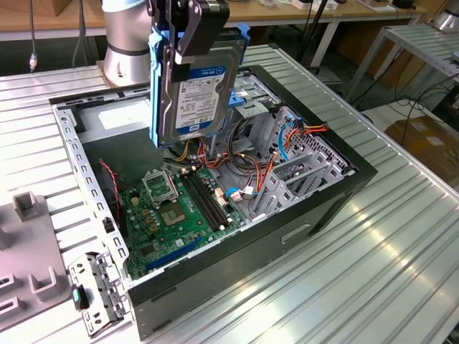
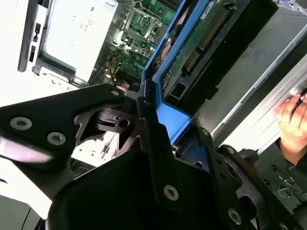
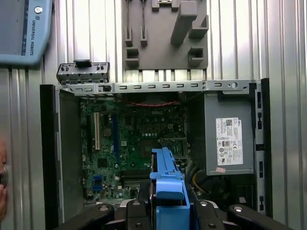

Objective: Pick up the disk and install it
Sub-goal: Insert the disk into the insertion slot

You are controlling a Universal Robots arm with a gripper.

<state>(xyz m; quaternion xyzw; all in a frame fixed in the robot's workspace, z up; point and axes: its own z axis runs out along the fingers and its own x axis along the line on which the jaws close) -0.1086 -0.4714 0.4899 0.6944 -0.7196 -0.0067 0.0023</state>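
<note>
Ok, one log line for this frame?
gripper: shut on white-labelled blue-framed metal disk; disk: upright over open black computer case; installed: no

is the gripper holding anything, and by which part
Yes: the gripper holds the disk by its blue carrier end, upright above the open computer case.

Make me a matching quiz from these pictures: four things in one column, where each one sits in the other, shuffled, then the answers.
1. disk
2. motherboard
3. power supply box
4. grey fixture plate

A. on the table, outside the case
B. flat on the case floor
C. held upright in the pincer, above the case
D. in a corner of the case

Pairs: 1-C, 2-B, 3-D, 4-A
</note>
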